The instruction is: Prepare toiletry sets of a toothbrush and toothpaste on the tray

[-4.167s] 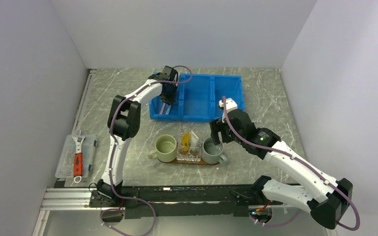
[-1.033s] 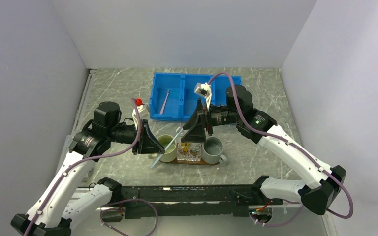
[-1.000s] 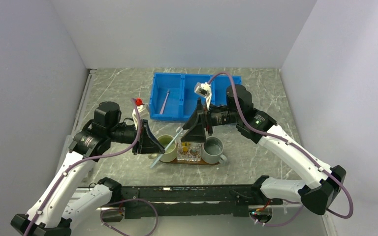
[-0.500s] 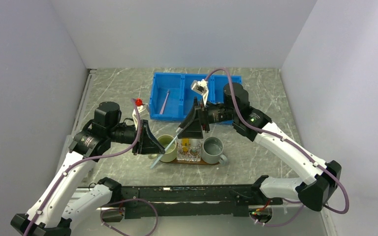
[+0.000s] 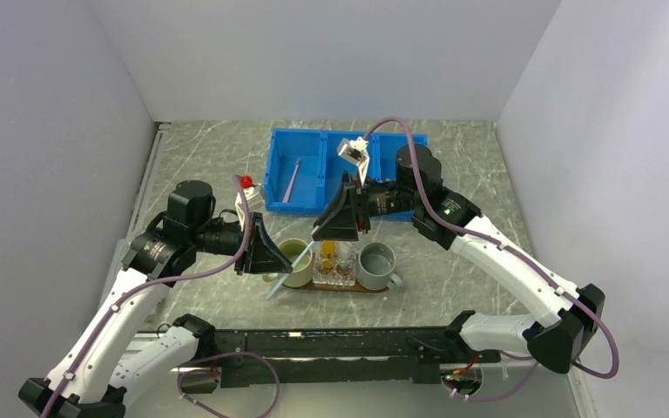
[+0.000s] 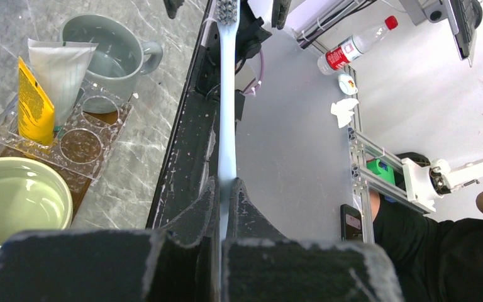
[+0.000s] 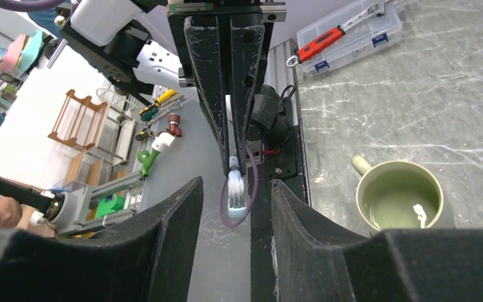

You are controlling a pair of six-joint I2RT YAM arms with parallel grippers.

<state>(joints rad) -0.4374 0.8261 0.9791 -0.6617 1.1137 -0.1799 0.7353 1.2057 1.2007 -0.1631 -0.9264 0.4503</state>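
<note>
Spanning the gap between the two arms, the pale grey thin plastic toothbrush is held clear of the grey marbled worktop, above the tray area. The middle of its handle is clamped in the fully shut jaws of the left gripper. Its long axis runs straight out from them, up and to the right in the top view, bristle head foremost. The head is seen between the fingers of the right gripper, whose jaws stand roughly half open on either side of it; nothing is gripped and no contact is visible. A handover is judged to be the step in hand, with the right jaws to be shut on the head end before the left lets go.

Below, the flat dark-brown wooden tray carries a pale green ceramic mug, a grey ceramic mug and, between them, a clear square plastic holder with round wells. A yellow tube and a white tube are stood in the holder. No toothbrush is seen in either mug. A pinkish thin toothbrush lies in the left compartment of the blue three-compartment plastic bin; the other compartments are partly hidden.
</note>
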